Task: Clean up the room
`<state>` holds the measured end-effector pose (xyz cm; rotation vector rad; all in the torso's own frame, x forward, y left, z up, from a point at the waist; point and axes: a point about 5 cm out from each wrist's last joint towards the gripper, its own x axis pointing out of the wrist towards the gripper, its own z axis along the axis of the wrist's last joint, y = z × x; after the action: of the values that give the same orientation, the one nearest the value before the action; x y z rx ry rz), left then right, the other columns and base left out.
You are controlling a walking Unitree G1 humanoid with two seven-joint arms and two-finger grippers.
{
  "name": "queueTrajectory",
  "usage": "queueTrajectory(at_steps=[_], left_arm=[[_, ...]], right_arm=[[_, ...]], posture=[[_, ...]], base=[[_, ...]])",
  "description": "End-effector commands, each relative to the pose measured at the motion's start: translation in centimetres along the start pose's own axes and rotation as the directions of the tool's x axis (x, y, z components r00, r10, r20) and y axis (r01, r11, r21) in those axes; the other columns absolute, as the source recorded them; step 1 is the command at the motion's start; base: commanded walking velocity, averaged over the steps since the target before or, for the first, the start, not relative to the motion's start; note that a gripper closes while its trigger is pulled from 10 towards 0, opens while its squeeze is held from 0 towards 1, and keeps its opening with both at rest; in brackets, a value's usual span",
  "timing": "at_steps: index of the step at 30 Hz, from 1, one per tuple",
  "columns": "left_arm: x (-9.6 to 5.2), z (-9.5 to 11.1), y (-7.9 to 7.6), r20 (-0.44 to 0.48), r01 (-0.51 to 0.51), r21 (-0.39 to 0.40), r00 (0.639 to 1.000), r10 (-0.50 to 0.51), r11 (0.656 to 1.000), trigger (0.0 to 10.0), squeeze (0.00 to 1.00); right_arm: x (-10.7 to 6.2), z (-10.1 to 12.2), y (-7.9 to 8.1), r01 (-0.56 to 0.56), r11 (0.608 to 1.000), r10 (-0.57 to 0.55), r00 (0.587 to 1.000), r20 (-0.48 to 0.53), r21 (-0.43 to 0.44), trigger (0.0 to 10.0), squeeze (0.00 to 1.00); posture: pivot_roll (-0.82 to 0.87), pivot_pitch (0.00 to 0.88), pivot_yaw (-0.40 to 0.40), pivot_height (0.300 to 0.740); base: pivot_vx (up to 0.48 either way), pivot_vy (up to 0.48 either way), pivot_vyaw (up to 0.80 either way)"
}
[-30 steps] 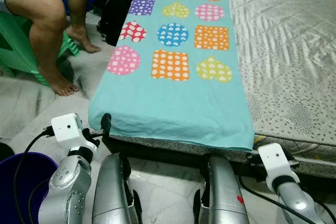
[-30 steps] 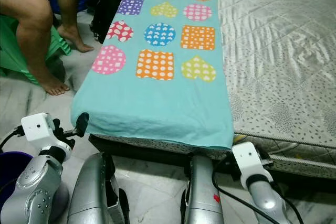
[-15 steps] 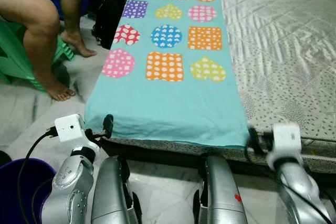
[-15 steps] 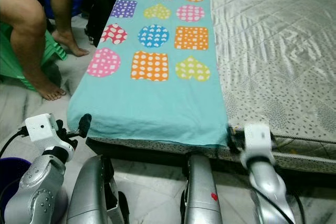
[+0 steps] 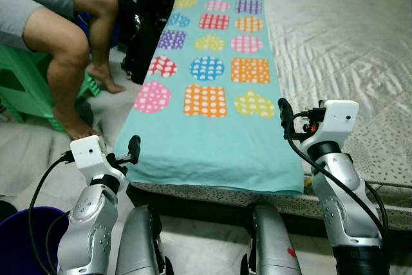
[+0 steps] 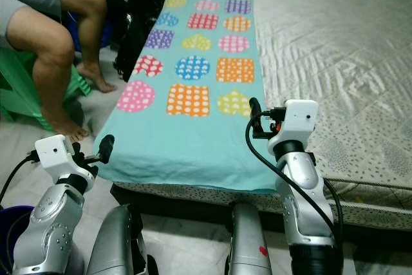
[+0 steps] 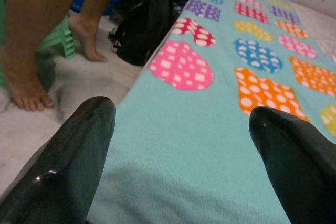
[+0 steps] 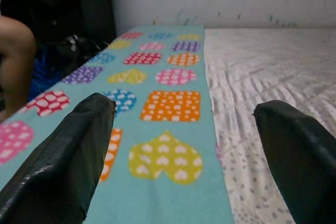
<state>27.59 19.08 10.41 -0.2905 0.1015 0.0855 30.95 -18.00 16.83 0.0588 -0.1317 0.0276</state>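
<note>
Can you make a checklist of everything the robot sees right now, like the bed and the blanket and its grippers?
Surface: grey quilted mattress, low on a pale floor.
Job's things: teal blanket with coloured dotted shapes, spread flat along the mattress's left side.
Clutter: black bag beside the mattress; purple bucket by the left arm.
Grippers: left gripper open at the blanket's near left corner; right gripper open at its right edge.
Cables: black cable along the right arm.
Surroundings: person's leg, green stool.

Blanket (image 5: 212,127) on mattress (image 5: 347,49) (left edge), person (image 5: 58,37) seated left
</note>
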Motion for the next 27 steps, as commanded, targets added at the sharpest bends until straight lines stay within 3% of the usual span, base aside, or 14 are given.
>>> queueTrajectory(at_steps=[1, 14, 21, 27], left_arm=[[0.1, 0.0, 0.4, 0.003, -0.008, 0.010, 1.000, 0.008, 1.000, 10.0, 0.00], [0.7, -0.1, 0.2, 0.015, 0.001, 0.008, 1.000, -0.001, 1.000, 10.0, 0.00], [0.8, -0.4, 0.3, 0.016, -0.002, 0.009, 1.000, 0.002, 1.000, 10.0, 0.00], [1.3, -0.9, 0.5, -0.016, -0.002, 0.038, 1.000, 0.003, 0.999, 10.0, 0.00]], right_arm=[[0.3, 0.2, -0.2, -0.002, 1.000, 0.002, 1.000, 0.002, 0.018, 10.0, 0.00], [0.9, 0.6, 0.1, -0.038, 0.999, 0.038, 0.999, 0.021, 0.022, 10.0, 0.00], [1.1, 0.2, 0.0, -0.027, 1.000, 0.027, 1.000, 0.015, 0.016, 10.0, 0.00], [1.1, -0.5, -0.1, 0.002, 1.000, -0.002, 1.000, 0.000, 0.004, 10.0, 0.00]], posture=[[-0.07, 0.015, 0.030, 0.578], [-0.08, 0.000, 0.030, 0.663], [-0.07, 0.000, 0.027, 0.737], [-0.07, 0.000, 0.027, 0.740]], base=[[0.000, 0.000, 0.00], [0.000, 0.000, 0.00], [0.000, 0.000, 0.00], [0.000, 0.000, 0.00]])
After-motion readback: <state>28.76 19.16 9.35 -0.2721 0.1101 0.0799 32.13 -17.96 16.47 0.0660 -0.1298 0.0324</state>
